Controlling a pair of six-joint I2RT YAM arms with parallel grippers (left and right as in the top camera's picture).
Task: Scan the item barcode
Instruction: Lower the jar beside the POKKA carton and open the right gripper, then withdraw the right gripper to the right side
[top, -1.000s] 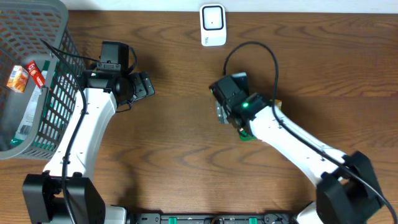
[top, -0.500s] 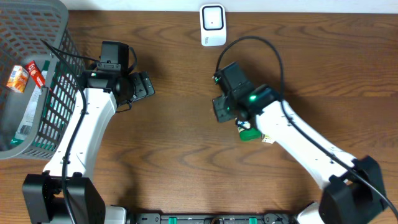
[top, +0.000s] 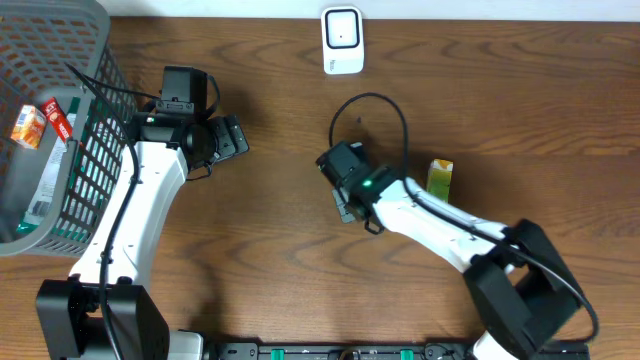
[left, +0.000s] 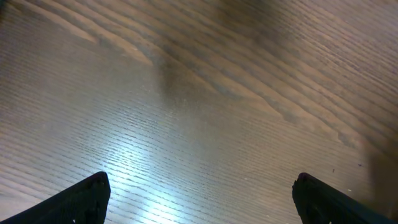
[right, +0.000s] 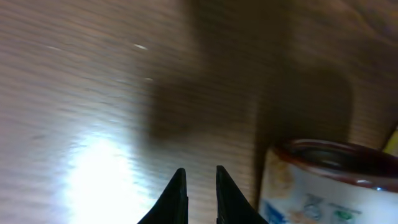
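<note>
Overhead: the yellow-green carton (top: 440, 175), our guess for the item, stands free on the woodgrain table (top: 560, 90), well apart from the white scanner (top: 341, 40), so nothing's presenting a barcode yet. Left wrist: left jaws spread wide over bare wood, parked out of the way, we reckon. Right wrist: right jaws pinched narrow, holding nothing, with a glossy white, brown-rimmed tub (right: 311, 186) just beside them.

Mock shop checkout: scanner (top: 342, 40), goods basket (top: 92, 150), wood tbl (top: 520, 100).
</note>
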